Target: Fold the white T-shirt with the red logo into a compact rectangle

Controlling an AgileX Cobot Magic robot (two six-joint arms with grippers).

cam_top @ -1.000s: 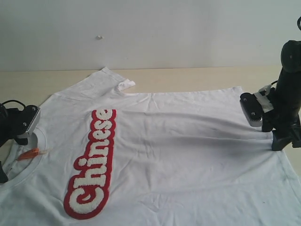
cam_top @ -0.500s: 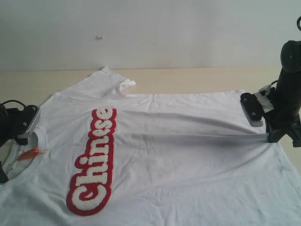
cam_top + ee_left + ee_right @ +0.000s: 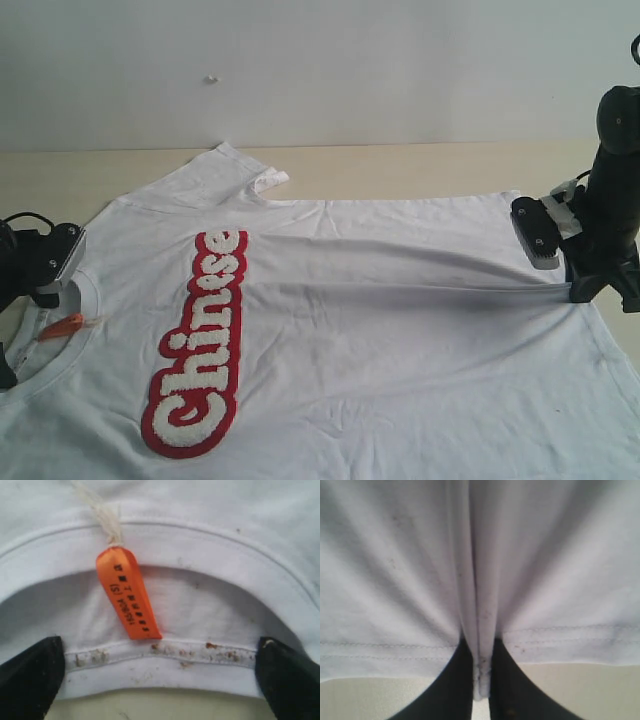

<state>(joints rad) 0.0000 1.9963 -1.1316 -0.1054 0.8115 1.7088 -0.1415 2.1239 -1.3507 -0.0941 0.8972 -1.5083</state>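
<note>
A pale beige table (image 3: 400,160) meets a plain white wall (image 3: 400,70).

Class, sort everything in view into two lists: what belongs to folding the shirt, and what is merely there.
Belongs to the job: white T-shirt, red logo, left hand, right hand.
Merely there: table, wall, orange neck tag.

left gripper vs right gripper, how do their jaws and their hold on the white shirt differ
The left gripper has its jaws wide apart, either side of the collar; the right gripper has its jaws shut on a pinched fold of the hem. The left grips nothing; the right holds a taut ridge running across the white T-shirt. Both sit at the shirt's edge.
</note>
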